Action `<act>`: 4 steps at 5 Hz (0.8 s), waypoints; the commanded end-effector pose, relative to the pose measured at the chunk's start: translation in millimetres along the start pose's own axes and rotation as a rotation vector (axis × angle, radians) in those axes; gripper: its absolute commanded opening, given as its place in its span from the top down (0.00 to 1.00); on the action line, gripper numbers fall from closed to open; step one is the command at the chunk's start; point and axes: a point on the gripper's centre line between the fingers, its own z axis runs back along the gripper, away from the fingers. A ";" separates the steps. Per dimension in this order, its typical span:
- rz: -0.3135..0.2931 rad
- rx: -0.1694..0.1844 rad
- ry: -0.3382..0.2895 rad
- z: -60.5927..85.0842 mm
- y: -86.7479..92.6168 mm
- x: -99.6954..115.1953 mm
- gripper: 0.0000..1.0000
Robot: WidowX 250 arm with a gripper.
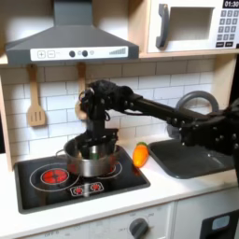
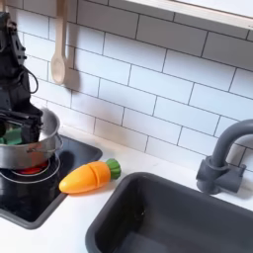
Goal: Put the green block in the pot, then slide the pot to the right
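Note:
The silver pot (image 1: 93,161) stands on the black stovetop over the burner on the first exterior view's right. In the second exterior view the pot (image 2: 28,153) sits at the left edge, and the green block (image 2: 10,138) lies inside it. My gripper (image 1: 97,143) reaches down into the pot from above. Its black fingers (image 2: 24,121) are wide open down inside the pot. The fingers hide part of the pot's inside.
An orange carrot toy (image 1: 140,154) (image 2: 87,176) lies just off the stove, close to the pot. Past it are the dark sink (image 2: 168,219) and a grey faucet (image 2: 222,158). A wooden spoon (image 2: 59,44) hangs on the tiled wall.

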 end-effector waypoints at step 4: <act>-0.074 -0.021 0.016 2.8 -40.2 -21.2 0.00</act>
